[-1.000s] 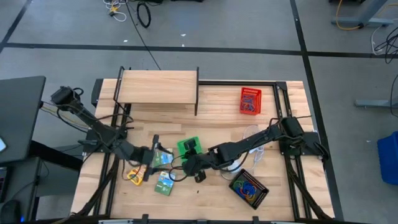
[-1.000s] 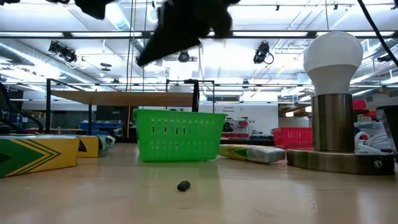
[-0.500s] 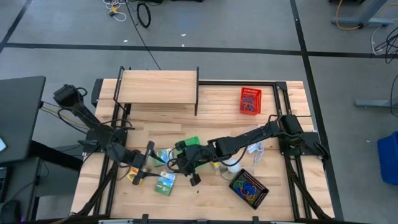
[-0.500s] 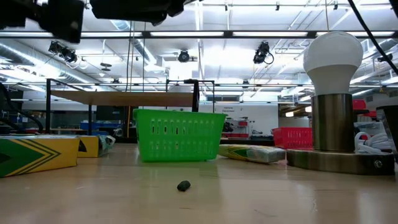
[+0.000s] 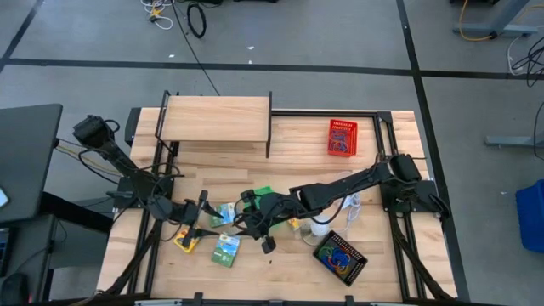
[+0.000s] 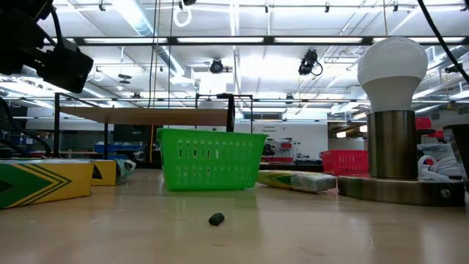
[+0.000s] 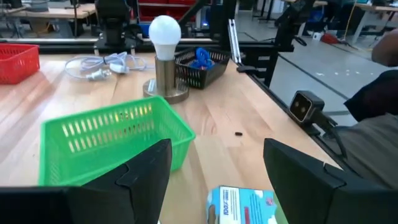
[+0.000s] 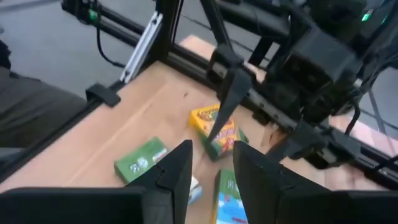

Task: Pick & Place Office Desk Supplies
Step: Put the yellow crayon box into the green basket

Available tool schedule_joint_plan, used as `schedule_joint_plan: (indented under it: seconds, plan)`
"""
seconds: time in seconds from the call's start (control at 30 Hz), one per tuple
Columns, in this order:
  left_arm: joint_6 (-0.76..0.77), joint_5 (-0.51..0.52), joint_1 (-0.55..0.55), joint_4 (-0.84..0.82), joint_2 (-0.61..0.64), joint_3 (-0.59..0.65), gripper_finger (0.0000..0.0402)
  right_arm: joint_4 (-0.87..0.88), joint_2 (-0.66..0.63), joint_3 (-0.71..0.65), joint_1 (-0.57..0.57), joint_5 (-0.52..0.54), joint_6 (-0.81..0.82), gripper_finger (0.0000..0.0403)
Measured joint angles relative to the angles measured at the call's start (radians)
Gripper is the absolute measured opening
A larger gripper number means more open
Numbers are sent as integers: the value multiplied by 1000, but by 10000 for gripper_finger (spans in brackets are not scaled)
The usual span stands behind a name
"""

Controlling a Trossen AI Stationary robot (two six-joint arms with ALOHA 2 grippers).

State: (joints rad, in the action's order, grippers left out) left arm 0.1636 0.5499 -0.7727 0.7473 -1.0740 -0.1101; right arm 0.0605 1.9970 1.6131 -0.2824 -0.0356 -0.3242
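- Your left gripper (image 5: 202,223) hangs over the table's front-left part, fingers (image 7: 144,171) spread wide with nothing between them.
- Just beside it lie the yellow packet (image 5: 185,240), the green packet (image 5: 226,251) and a blue-and-white packet (image 7: 241,204), the last cut off at the wrist picture's edge.
- The green basket (image 5: 259,199) sits mid-table; you see through its mesh in the low view and it looks empty, though the right arm covers much of it from above.
- Your right gripper (image 5: 242,223) hovers by that basket, fingers (image 8: 176,167) set narrow and holding nothing.
- The black basket (image 5: 340,257) near the front right holds coloured loops (image 5: 339,256).
- The red basket (image 5: 342,138) stands at the back right; you cannot make out its contents.
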Motion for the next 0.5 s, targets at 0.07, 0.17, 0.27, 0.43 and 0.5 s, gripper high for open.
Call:
schedule_joint_plan:
  seconds: [0.07,0.17,0.27,0.43,0.5]
  plan:
    - [5,0,0,-13,0,0,257,11,-12,0,-2,-4,0,126]
    - [4,6,2,-20,-5,0,257,48,-31,0,-3,-39,-2,126]
    - [-15,26,2,-8,-16,0,257,57,-49,0,1,-98,6,126]
    - [-51,50,2,47,-51,0,256,39,-51,0,38,-269,21,126]
    - [-55,54,2,71,-70,0,256,25,-52,0,65,-327,30,126]
